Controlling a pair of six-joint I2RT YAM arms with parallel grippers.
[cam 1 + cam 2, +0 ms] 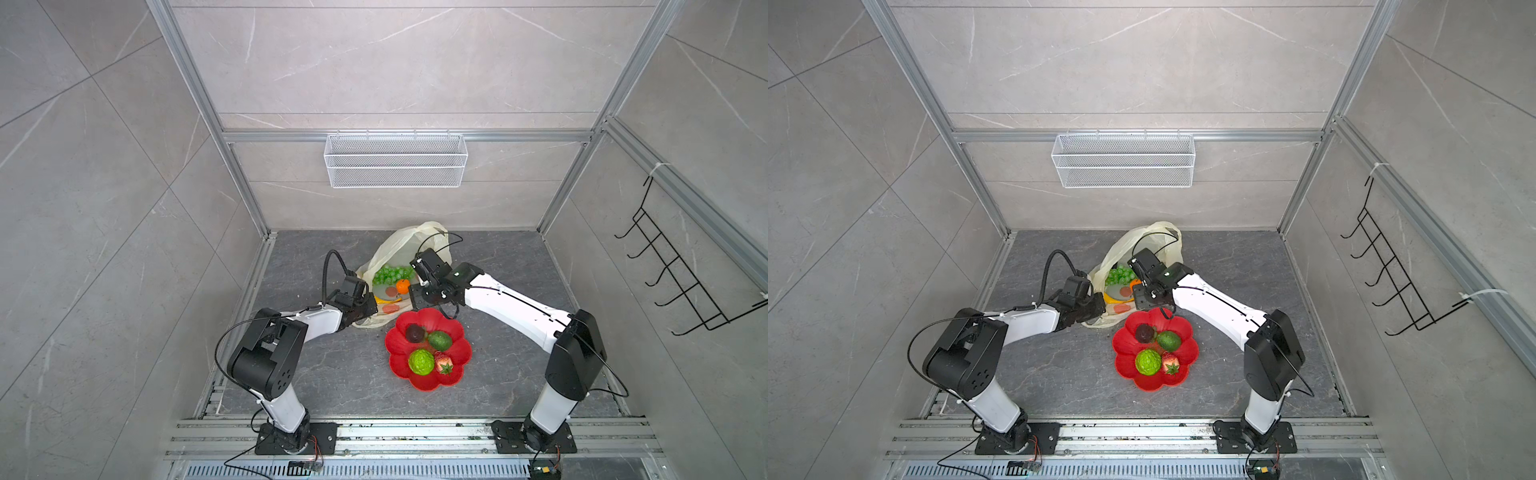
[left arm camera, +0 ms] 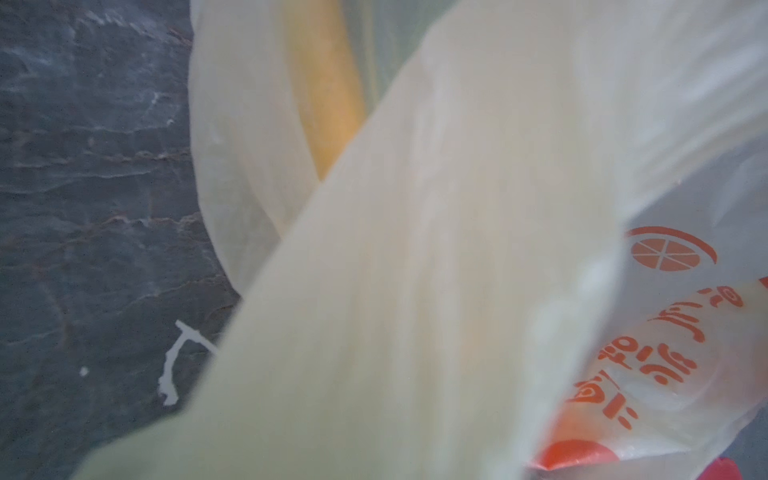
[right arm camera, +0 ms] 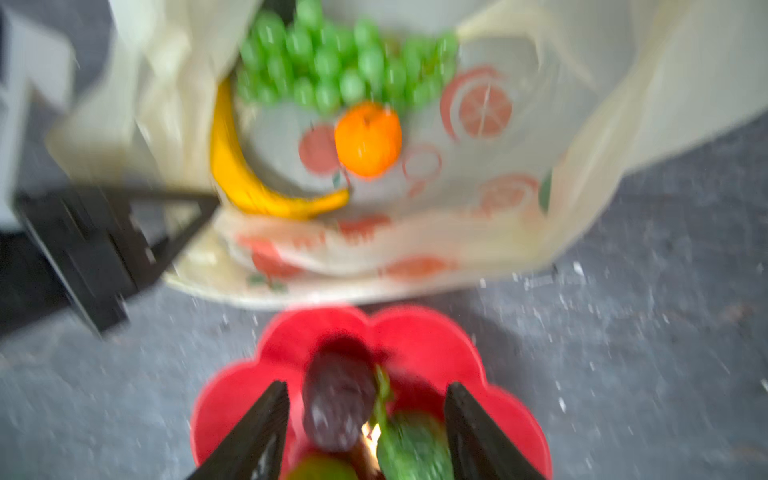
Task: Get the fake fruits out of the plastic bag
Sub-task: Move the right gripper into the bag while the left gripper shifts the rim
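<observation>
The cream plastic bag [image 1: 399,245] [image 3: 582,124] lies open at the back of the table. Inside it I see a green grape bunch [image 1: 392,274] [image 3: 340,62], an orange [image 1: 402,286] [image 3: 368,139] and a banana [image 3: 245,174]. My left gripper [image 1: 371,312] is shut on the bag's near-left edge. In the left wrist view the bag [image 2: 415,249] hides its jaws. My right gripper [image 3: 365,388] hangs open and holds nothing, above the far rim of the red plate [image 1: 399,353]. On the plate lie a dark avocado [image 1: 414,332], a green avocado [image 1: 439,340], a bumpy green ball [image 1: 421,362] and a strawberry [image 1: 444,363].
A white mesh basket [image 1: 395,160] hangs on the back wall. A black hook rack [image 1: 673,266] is on the right wall. Aluminium rails [image 1: 415,432] run along the front edge of the dark stone tabletop [image 1: 332,374].
</observation>
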